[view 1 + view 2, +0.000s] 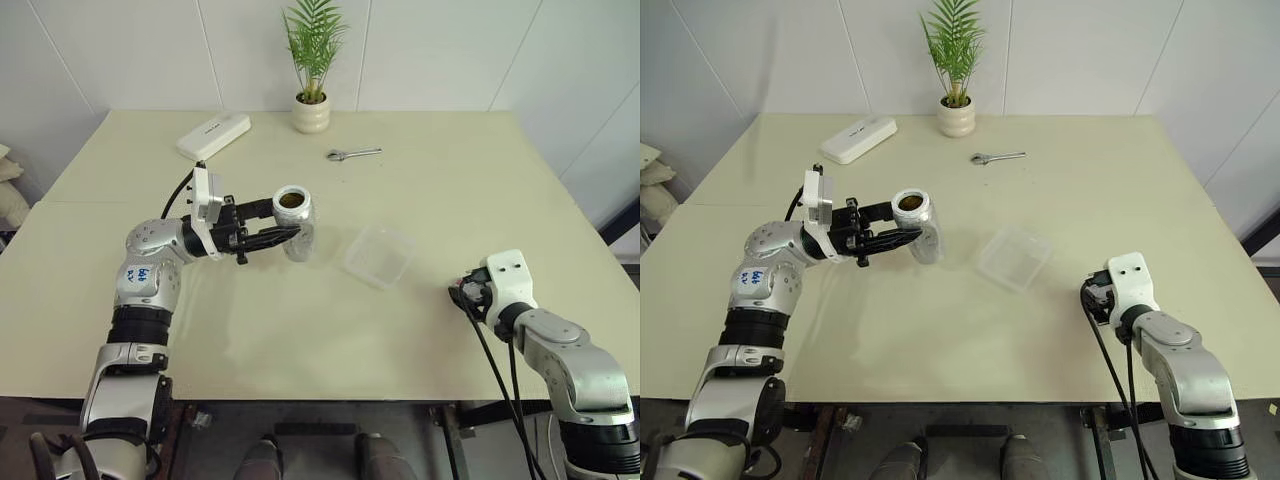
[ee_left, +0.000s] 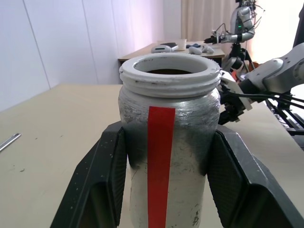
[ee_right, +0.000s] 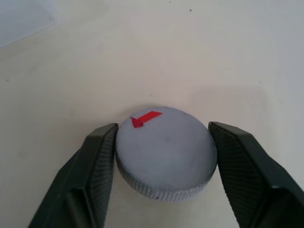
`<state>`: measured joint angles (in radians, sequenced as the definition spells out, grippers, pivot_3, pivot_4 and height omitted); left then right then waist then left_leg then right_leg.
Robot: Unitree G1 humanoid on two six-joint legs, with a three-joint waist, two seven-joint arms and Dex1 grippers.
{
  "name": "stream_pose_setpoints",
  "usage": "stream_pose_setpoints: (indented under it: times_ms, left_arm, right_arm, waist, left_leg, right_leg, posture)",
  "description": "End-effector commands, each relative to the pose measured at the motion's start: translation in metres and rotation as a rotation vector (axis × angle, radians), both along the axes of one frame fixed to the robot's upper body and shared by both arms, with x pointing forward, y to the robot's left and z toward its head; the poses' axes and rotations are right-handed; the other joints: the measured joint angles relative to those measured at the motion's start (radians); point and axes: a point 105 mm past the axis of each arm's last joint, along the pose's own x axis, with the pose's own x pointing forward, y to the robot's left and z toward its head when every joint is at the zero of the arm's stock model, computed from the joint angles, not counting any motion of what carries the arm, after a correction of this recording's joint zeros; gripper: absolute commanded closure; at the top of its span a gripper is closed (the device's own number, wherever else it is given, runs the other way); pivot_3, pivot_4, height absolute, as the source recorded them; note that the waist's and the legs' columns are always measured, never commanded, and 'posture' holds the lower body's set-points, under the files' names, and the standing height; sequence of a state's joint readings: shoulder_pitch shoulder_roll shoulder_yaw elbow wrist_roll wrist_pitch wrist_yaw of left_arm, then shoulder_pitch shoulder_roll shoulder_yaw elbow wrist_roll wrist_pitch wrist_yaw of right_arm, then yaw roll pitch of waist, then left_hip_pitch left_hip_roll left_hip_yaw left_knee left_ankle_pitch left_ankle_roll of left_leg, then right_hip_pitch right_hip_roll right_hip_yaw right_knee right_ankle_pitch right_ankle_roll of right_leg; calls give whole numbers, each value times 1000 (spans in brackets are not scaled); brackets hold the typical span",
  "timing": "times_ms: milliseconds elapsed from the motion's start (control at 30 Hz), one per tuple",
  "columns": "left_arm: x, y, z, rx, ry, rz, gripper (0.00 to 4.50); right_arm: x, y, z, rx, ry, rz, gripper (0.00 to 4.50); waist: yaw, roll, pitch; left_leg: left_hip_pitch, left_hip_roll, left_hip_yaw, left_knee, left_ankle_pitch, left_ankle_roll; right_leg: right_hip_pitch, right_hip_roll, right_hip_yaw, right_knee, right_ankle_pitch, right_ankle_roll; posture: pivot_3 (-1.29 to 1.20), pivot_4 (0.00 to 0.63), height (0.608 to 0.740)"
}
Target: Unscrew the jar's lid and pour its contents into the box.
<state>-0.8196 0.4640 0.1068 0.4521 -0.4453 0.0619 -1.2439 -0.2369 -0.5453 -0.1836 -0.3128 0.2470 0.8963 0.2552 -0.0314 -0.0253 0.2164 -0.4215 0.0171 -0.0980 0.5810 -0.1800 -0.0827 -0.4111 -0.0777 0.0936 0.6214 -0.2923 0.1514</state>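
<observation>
— Where, exactly, is the jar point(image 1: 296, 222)?
— Uncapped, clamped between the left gripper's point(image 1: 268, 223) fingers above the table point(image 1: 420, 330), beside the box point(image 1: 380, 255).
— And the lid point(image 3: 165, 152)?
— Flat on the table between the right gripper's point(image 3: 164, 159) jaws; whether they grip it, can't tell.

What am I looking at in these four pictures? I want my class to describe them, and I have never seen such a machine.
It is a two-armed robot at a table. Two pictures look down from its head; the other two come from cameras on its wrists. The left hand grips an open jar with brownish bits inside. The right hand is low over the table with the grey lid between its fingers; it looks set down there. Also on the table: a clear box, a potted plant, a white device and a small metal tool.
</observation>
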Motion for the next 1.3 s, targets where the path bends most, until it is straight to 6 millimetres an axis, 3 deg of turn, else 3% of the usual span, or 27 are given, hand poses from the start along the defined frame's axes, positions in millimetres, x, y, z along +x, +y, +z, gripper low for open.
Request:
stream_pose_setpoints:
  times_ms: [33, 267, 367, 467, 633, 733, 867, 1033, 1167, 1300]
  left_arm:
    - [1, -4, 16, -7, -70, 4, 2498]
    - [9, -14, 24, -11, -110, 13, 2498]
    - [17, -24, 30, 1, -166, 30, 2498]
    - [25, -36, 34, 31, -241, 51, 2498]
    - [35, -63, 41, 136, -431, 85, 2498]
    - [37, -73, 41, 190, -511, 93, 2498]
    - [43, -98, 40, 341, -688, 147, 2498]
    - [48, -122, 32, 575, -989, 182, 2498]
    - [53, -141, 25, 735, -1377, 209, 2498]
    - [51, -151, 14, 808, -1722, 111, 2498]
  right_arm:
    - [-3, 2, 14, -5, -52, 14, 42]
    - [-11, -1, 31, -35, -100, 65, 42]
    - [-19, 5, 54, -31, -213, 161, 42]
    - [-35, 14, 68, -17, -278, 298, 42]
    - [-82, 40, 77, 71, -287, 620, 42]
    - [-95, 43, 81, 92, -294, 684, 42]
    - [-109, 53, 101, 144, -346, 776, 42]
    - [-114, 53, 110, 160, -349, 797, 42]
    - [-123, 54, 117, 200, -357, 807, 42]
    - [-124, 52, 113, 180, -353, 760, 42]
  waist:
    - [0, 0, 0]
    - [2, 0, 0]
    - [4, 0, 0]
    - [5, 0, 0]
    - [6, -1, 0]
    - [0, -2, 1]
    - [2, -3, 2]
    - [6, -7, 3]
    - [9, -9, 5]
    - [11, -9, 5]
  left_leg:
    - [0, 0, 0, 0, 0, 0]
    - [0, 0, 0, 0, 0, 0]
    - [0, 0, 0, 0, 0, 0]
    - [-1, -1, 0, 0, 0, 0]
    - [-1, -1, 0, 0, 0, 0]
    - [-1, -1, 0, 0, -1, 0]
    - [-1, -1, 1, 2, -1, 0]
    - [-3, -1, 1, 4, -1, -1]
    - [-5, -1, 1, 5, -3, -1]
    - [-7, -1, 2, 8, -8, -1]
  right_leg:
    - [0, 0, 0, 0, 0, 0]
    - [0, 0, 0, 0, 0, 1]
    - [0, 0, 0, -1, 0, 1]
    - [1, 0, 0, -2, 1, 2]
    - [3, 0, 0, -5, 1, 3]
    - [3, 0, 0, -7, 1, 4]
    - [3, 0, 0, -8, 2, 5]
    - [5, 0, 1, -14, 3, 4]
    - [6, 0, 1, -19, 5, 9]
    - [6, 0, 1, -21, 4, 10]
  posture:
    - [0, 150, 740]
    - [0, 150, 740]
    - [0, 150, 740]
    - [0, 150, 740]
    - [0, 150, 740]
    - [0, 150, 740]
    - [0, 150, 740]
    - [0, 150, 740]
    - [0, 150, 740]
    - [0, 150, 740]
